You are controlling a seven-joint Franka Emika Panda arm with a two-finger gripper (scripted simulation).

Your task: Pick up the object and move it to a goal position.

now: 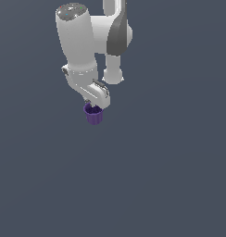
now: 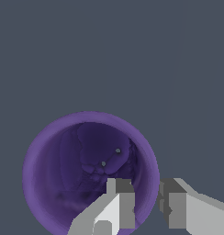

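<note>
Gripper (image 2: 147, 206) pinching the cup (image 2: 63, 174) by its rim, one finger inside, one outside. Grasp done; carrying to goal remains.

No text, label, brand, number or sign can be read anywhere in the exterior view or wrist view.

light: dim, even | shadows: none cast | focus: sharp | edges: pixelated

Plain dark grey-blue floor (image 1: 170, 176), nothing else.
</note>
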